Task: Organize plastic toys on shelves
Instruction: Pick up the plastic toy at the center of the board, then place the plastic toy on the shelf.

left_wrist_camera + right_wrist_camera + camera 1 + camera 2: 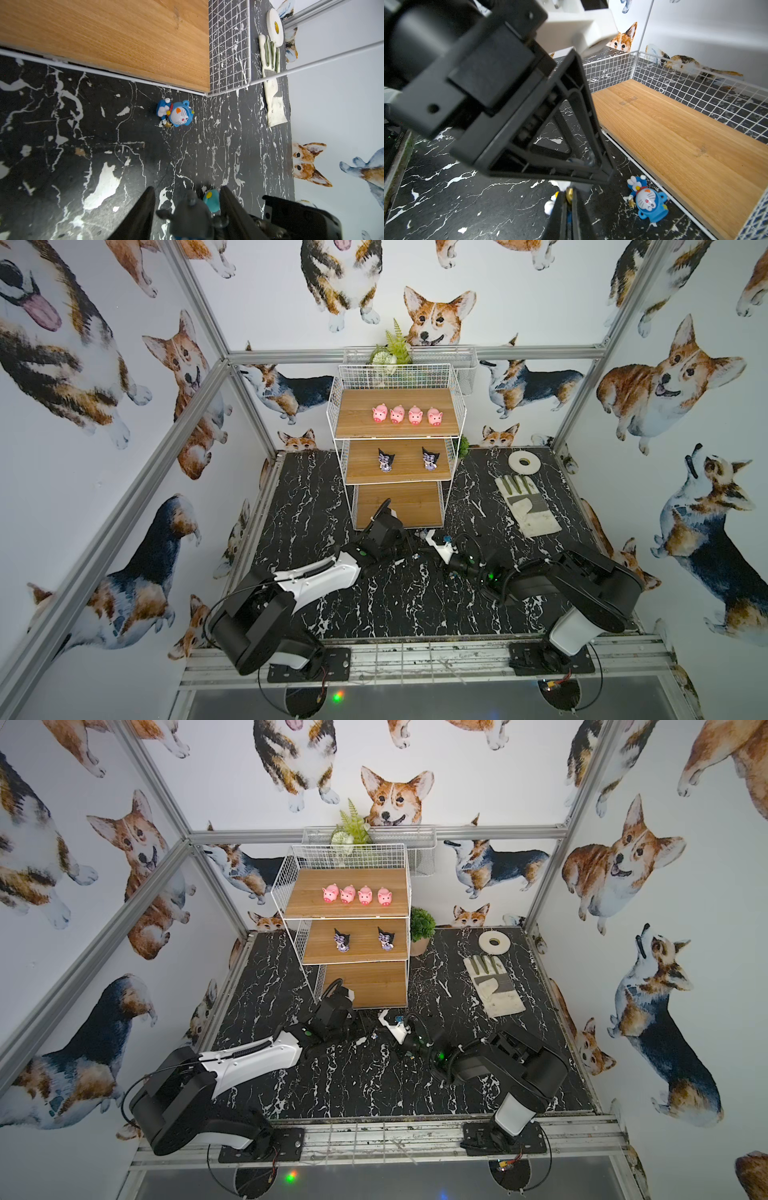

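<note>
Toy (646, 200), blue cat, beside lowest shelf (675, 135); lettering (399, 139) blurred.

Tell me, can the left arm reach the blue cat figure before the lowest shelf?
Probably yes: the blue cat figure lies on bare table ahead of the left tool, outside the rack, but a grey shape sits between its fingers.

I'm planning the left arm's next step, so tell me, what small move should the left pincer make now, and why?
Probably ease the left pincer shut. In the left wrist view its fingers stand apart on either side of a small blurred grey figure, with gaps showing, so nothing looks gripped yet. The bottom shelf just ahead shows no toys.
</note>
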### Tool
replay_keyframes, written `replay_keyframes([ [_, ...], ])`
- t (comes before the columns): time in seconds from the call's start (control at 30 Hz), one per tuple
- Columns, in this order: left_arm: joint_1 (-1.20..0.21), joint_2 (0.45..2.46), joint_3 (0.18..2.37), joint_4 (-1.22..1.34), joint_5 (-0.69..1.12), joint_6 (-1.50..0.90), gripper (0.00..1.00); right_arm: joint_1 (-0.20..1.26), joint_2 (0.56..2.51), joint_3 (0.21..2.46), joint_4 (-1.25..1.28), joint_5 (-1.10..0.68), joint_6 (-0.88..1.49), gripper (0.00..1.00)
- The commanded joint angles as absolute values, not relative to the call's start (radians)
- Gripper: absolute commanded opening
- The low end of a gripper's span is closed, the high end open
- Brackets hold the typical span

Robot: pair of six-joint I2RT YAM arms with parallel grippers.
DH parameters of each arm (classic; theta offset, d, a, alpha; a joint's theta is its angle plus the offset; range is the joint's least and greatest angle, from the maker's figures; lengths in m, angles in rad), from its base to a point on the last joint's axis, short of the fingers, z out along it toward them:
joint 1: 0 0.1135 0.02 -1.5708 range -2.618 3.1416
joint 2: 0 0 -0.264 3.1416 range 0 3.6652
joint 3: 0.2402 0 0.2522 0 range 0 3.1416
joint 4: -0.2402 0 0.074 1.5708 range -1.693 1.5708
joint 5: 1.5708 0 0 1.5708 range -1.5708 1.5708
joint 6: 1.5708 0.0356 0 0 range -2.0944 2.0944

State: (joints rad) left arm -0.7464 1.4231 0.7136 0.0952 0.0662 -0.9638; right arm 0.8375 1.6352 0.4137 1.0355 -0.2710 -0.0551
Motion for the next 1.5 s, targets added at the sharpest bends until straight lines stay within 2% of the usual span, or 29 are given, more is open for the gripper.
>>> replay_keyframes([
  [0.0, -0.748, 1.413, 0.715, 0.115, 0.042, -0.978, 0.47, 0.839, 1.647, 0.415, 1.089, -0.282, -0.072, 0.0],
  [0.17, -0.749, 1.417, 0.715, 0.126, 0.053, -0.984, 0.41, 0.84, 1.666, 0.412, 1.115, -0.285, -0.072, 0.0],
  [0.3, -0.751, 1.406, 0.715, 0.117, 0.031, -0.962, 0.4, 0.84, 1.667, 0.409, 1.115, -0.285, -0.077, 0.02],
  [0.43, -0.753, 1.396, 0.716, 0.115, 0.008, -0.925, 0.41, 0.839, 1.666, 0.405, 1.116, -0.277, -0.078, 0.13],
  [0.6, -0.762, 1.387, 0.721, 0.117, -0.045, -0.828, 0.41, 0.839, 1.655, 0.382, 1.142, -0.235, -0.088, 0.36],
  [0.73, -0.767, 1.379, 0.718, 0.137, -0.147, -0.682, 0.41, 0.839, 1.612, 0.339, 1.162, -0.167, -0.106, 0.5],
  [0.9, -0.795, 1.407, 0.702, 0.257, -0.334, -0.443, 0.41, 0.838, 1.494, 0.295, 1.075, -0.042, -0.14, 0.6],
  [1.03, -0.795, 1.478, 0.693, 0.404, -0.411, -0.324, 0.41, 0.83, 1.371, 0.271, 0.961, 0.021, -0.164, 0.67],
  [1.23, -0.795, 1.649, 0.713, 0.62, -0.46, -0.25, 0.4, 0.797, 1.112, 0.261, 0.704, 0.02, -0.172, 0.71],
  [1.47, -0.779, 1.75, 0.743, 0.719, -0.565, -0.155, 0.4, 0.709, 0.938, 0.191, 0.647, -0.021, -0.15, 0.75],
])
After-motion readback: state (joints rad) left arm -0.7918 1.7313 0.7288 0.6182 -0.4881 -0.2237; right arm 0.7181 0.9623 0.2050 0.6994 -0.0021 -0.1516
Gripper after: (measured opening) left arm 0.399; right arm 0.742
